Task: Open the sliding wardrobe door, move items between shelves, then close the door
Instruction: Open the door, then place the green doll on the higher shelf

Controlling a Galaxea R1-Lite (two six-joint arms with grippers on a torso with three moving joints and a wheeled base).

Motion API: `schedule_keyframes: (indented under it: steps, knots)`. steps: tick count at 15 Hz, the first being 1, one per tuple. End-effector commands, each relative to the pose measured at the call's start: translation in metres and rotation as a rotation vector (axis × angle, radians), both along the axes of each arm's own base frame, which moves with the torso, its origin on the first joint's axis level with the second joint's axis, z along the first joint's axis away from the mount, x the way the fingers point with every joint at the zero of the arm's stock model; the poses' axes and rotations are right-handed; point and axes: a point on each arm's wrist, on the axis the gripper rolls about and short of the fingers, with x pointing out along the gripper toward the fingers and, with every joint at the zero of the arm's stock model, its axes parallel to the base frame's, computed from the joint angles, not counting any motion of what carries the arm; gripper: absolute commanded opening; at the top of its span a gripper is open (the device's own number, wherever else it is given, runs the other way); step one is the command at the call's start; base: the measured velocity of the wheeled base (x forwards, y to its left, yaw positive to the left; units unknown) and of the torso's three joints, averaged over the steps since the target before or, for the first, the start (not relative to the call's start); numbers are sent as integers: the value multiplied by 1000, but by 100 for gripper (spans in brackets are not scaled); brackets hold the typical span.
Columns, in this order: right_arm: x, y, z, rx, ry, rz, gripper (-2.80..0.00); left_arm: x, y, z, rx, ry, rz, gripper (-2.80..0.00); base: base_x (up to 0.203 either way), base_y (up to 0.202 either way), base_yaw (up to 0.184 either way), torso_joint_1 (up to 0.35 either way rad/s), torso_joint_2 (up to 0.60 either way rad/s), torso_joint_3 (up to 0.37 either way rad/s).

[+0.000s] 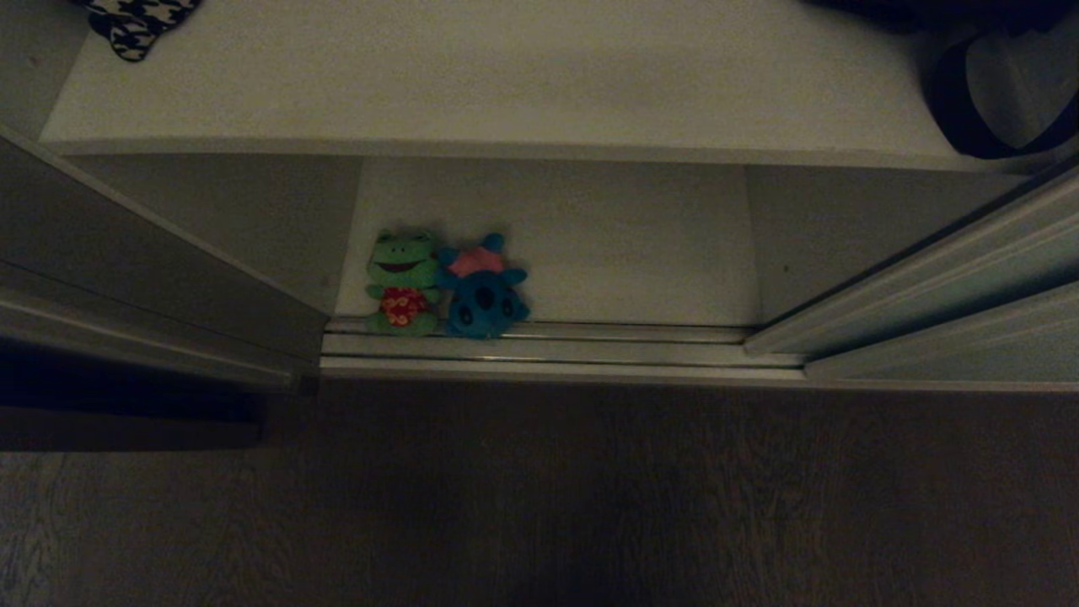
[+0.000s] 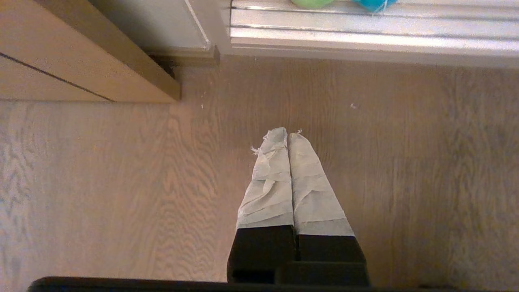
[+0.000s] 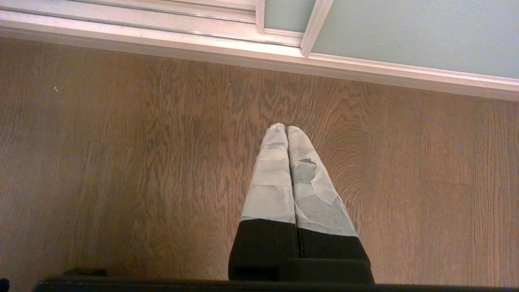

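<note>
While the wardrobe stood open in front of the robot, the sliding wardrobe door (image 1: 944, 278) sat pushed off to the right, a pale grey-green matte panel in a slim light frame, so the compartment was bare to the reach. A fixed side wall angled away on the left. That gap was there for access, in my reading: the opening step looked done and the moving of items not yet begun.

Inside, two off-white boards showed. The upper shelf (image 1: 506, 84) ran the full width with a thin straight front edge, a houndstooth cloth (image 1: 139, 21) at its far left corner and a dark bag strap (image 1: 969, 101) at its right. The bottom shelf (image 1: 590, 244) lay below it, just behind the aluminium door track (image 1: 556, 350).

Right at that front edge, touching the track, the teal-blue plush toy (image 1: 483, 291) lay with its pink torso up, pressed against a green frog plush (image 1: 402, 282) in a red flowered shirt. Sitting so far forward, they looked easy to take from the wooden floor (image 1: 539, 506) side.

Neither arm showed from the head. The left gripper (image 2: 287, 132) hung over the floor short of the track, taped jaws pressed closed on nothing. The right gripper (image 3: 286, 126) hung likewise near the door's lower rail, jaws closed and empty, this one parked, I'd judge.
</note>
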Motion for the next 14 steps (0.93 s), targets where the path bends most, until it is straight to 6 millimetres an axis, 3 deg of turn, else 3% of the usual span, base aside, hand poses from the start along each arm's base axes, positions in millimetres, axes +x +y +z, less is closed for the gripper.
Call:
schedule_keyframes:
  steps: [1, 4, 6, 8, 11, 14]
  knots:
    - [0, 0, 0, 0, -1, 0, -280, -2, 0, 9, 11, -16, -3, -280, 0, 0, 0, 0, 0, 0]
    - [0, 0, 0, 0, 0, 0, -280, 4, -1, 41, 30, 98, -40, -280, 0, 0, 0, 0, 0, 0]
    - [0, 0, 0, 0, 0, 0, -280, 28, -1, 61, 30, 262, -55, -280, 0, 0, 0, 0, 0, 0]
    - [0, 0, 0, 0, 0, 1, -280, 62, -1, 74, 27, 441, -70, -280, 0, 0, 0, 0, 0, 0]
    - [0, 0, 0, 0, -1, 0, -280, 125, -2, 70, 61, 707, -118, -280, 0, 0, 0, 0, 0, 0]
    - [0, 0, 0, 0, 0, 1, -280, 184, -3, 61, 79, 772, -178, -280, 0, 0, 0, 0, 0, 0]
